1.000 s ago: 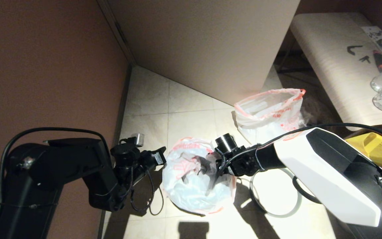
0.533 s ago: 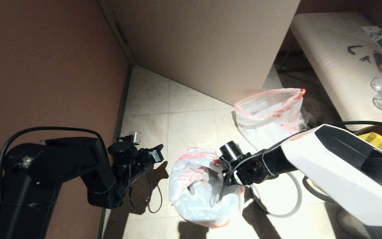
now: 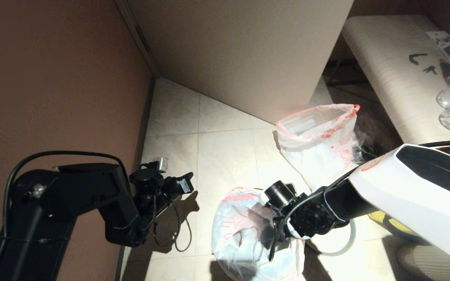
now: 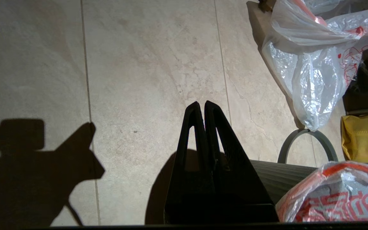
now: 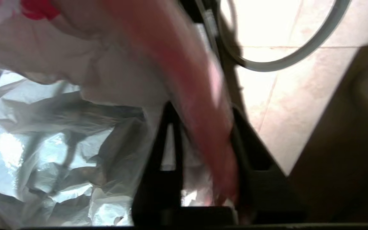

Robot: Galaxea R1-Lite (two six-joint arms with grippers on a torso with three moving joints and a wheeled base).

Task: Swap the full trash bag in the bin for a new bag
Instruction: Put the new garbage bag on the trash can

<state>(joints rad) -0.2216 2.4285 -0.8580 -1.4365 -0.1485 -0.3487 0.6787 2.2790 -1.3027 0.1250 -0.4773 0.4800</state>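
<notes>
Near the bottom centre of the floor, the new bag (image 3: 244, 234) sits slack in the bin (image 4: 279, 179), mouth upward. The right claw (image 5: 200, 153) stands partly open with the red-orange hem between its fingers; the left claw (image 4: 202, 110) is closed, empty, at left. Light, soft and slippery, the film is probably best gripped at the hem.

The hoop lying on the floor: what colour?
Grey; the hoop shows best in the left wrist view.

Bare pale floor tiles (image 3: 225, 156) lie open between the black left claw (image 4: 202, 107) and the bulging translucent white full bag (image 3: 318, 136). The slack translucent white film bag (image 3: 244, 234) and thin grey hoop (image 3: 348, 242) crowd the near floor; brown wall (image 3: 53, 78) hems the left.
</notes>
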